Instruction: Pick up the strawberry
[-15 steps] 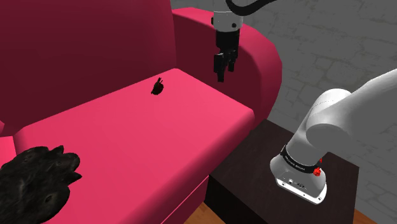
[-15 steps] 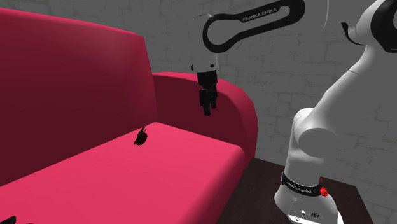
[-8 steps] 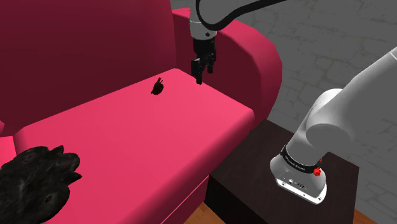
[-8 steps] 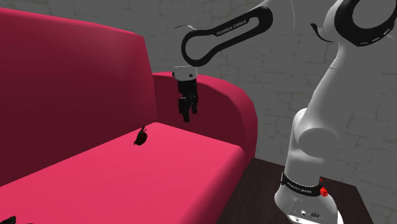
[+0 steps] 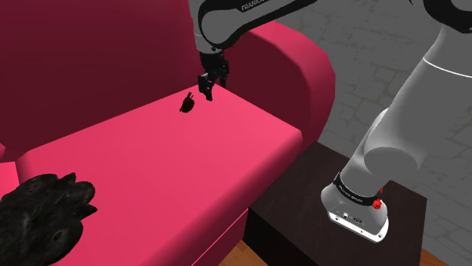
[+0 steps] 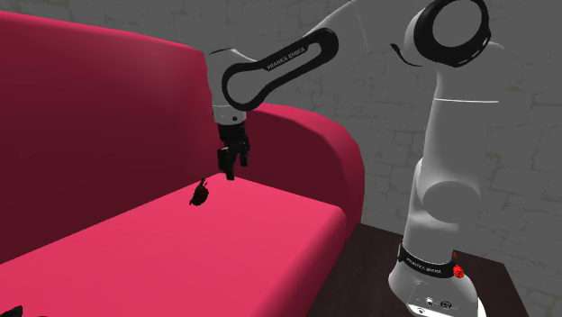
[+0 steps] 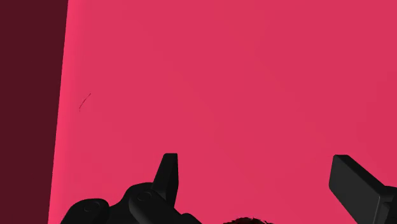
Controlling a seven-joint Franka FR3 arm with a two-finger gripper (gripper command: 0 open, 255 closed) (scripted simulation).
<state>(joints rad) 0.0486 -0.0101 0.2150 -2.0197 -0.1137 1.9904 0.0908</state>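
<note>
Hovering over the pink sofa [image 5: 189,162], the gripper [image 5: 206,92] is hanging above the strawberry [image 5: 187,102] and a little off to the shoulder view's right of it, close by but not touching. The strawberry, drawn as a small, nearly black shape, is lying on the seat cushion [image 6: 234,239] near the foot of the backrest [image 6: 99,126], toward the end with the armrest [image 5: 306,64]. In the second exterior view the gripper [image 6: 228,167] is likewise sitting up and to the right of the strawberry [image 6: 200,192], with bare cushion showing between the two.

In the wrist view the gripper [image 7: 254,159] is pointing down at the seat cushion [image 7: 222,76], its two black fingers [image 7: 168,173] standing wide apart and clasping nothing. A rough dark edge is peeking in low between them, too little of it showing to say what it is.

The arm [image 6: 270,72] is rising tall from the dark stand [image 5: 302,208], its upper links going up past the frame's top in the shoulder view. The forearm is reaching across above the armrest, and the wrist is bending so that the hand is aiming nearly straight down.

A dark furry thing [image 5: 45,215] is resting on the sofa at the shoulder view's lower left, well apart from the gripper. A grey wall [image 5: 393,45] is standing behind.
</note>
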